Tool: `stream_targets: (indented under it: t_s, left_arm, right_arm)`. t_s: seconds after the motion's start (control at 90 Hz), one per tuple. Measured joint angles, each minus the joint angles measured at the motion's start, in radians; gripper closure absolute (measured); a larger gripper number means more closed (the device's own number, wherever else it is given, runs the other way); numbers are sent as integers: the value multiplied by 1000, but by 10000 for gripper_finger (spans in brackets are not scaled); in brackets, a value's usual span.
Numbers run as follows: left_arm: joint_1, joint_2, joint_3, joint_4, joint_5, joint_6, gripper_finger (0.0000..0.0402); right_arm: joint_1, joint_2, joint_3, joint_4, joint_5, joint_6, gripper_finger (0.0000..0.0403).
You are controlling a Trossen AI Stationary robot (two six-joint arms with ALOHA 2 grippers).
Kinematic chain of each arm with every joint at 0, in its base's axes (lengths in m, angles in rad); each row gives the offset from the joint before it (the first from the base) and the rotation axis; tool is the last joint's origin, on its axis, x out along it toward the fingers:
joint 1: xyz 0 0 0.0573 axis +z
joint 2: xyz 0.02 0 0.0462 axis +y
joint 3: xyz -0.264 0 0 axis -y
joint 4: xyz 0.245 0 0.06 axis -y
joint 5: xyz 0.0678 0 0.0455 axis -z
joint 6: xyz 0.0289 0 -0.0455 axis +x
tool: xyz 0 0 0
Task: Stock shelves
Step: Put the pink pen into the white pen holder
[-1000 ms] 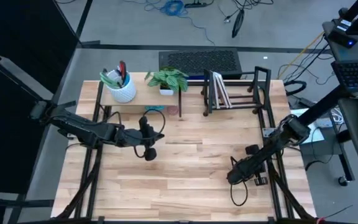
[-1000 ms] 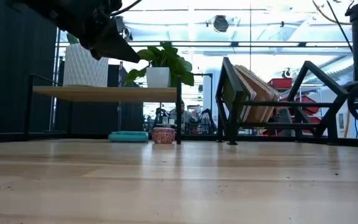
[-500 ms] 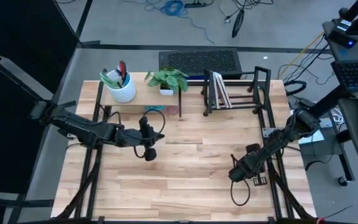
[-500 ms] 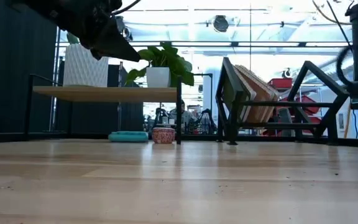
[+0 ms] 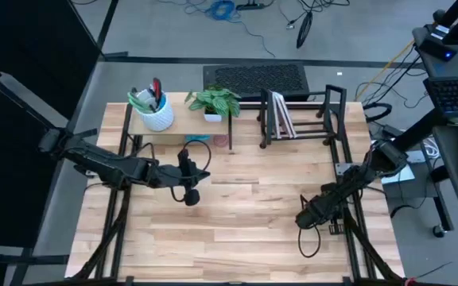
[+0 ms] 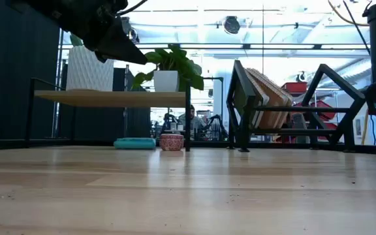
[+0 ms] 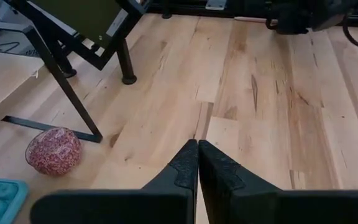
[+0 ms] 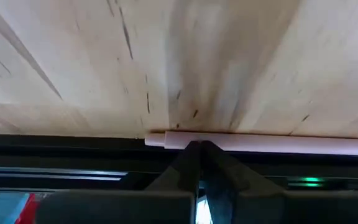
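Note:
The pale-wood riser shelf (image 5: 185,121) stands at the table's far left and carries a white pot (image 5: 159,116) and a potted plant (image 5: 215,102). To its right is the black wire rack (image 5: 302,119), with books (image 6: 269,94) leaning between its dividers. My left gripper (image 5: 189,189) hangs shut above the table, in front of the riser. In the left wrist view it (image 7: 197,155) holds nothing. My right gripper (image 5: 304,218) is shut and empty over the near right of the table.
A speckled red bowl (image 7: 53,151) and a teal tray (image 6: 134,143) sit on the table under the riser. In the right wrist view a pale pink strip (image 8: 272,142) runs along the table's edge just past the fingertips. Bare wood lies between the arms.
My right arm has drawn back a little toward the table's right edge, and its gripper has stayed shut.

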Motion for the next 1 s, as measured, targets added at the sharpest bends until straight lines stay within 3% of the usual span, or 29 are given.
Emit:
stream_targets:
  t_s: [0.356, 0.578, 0.689, 0.789, 1.0]
  left_arm:
    - [-2, 0, 0, 2, 0, 0, 402]
    - [-2, 0, 0, 24, 0, 0, 402]
    - [-2, 0, 0, 42, 0, 0, 402]
    - [-2, 0, 0, 47, 0, 0, 402]
    - [-7, 0, 0, 46, 3, -1, 402]
  right_arm:
    - [9, -23, 30, 58, 81, 10, 403]
    - [7, -87, 187, -25, 238, 51, 403]
    - [6, -111, 202, -24, 280, 98, 403]
    - [6, -112, 167, -31, 252, 170, 403]
    - [50, -113, 73, -23, -10, 230, 403]
